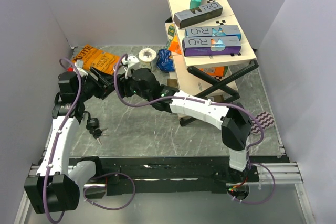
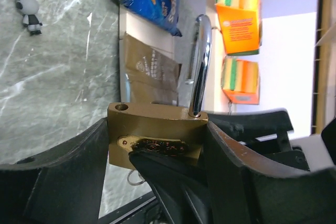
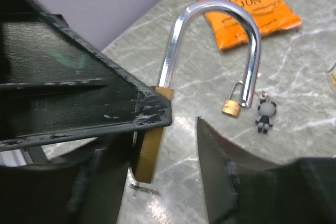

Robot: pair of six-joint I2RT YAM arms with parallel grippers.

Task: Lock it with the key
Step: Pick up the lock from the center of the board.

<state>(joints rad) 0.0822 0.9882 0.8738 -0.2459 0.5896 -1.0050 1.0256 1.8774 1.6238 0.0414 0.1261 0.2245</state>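
1. Left gripper (image 2: 157,153): jaws clamped on the flanks of the brass padlock (image 2: 152,121), held above the table at 10 o'clock in the top view.
2. Shackle (image 3: 215,9) is open and points to 12 o'clock, free leg out of the body.
3. Right gripper (image 3: 165,174): jaws apart at the body's 6 o'clock, near what looks like a key stub (image 3: 142,187). No contact seen.
4. Likely heavy, rigid and slick. Push on the shackle crown, pinch the key head.

In the left wrist view, the lower edge of the brass padlock body (image 2: 157,121) hides behind a dark shape (image 2: 168,192) we cannot identify, so its keyhole is out of sight. In the right wrist view, the orange crisp bag (image 3: 247,9) is cut by the top edge, and the thin silver piece (image 3: 142,187) under the padlock is too blurred to name.
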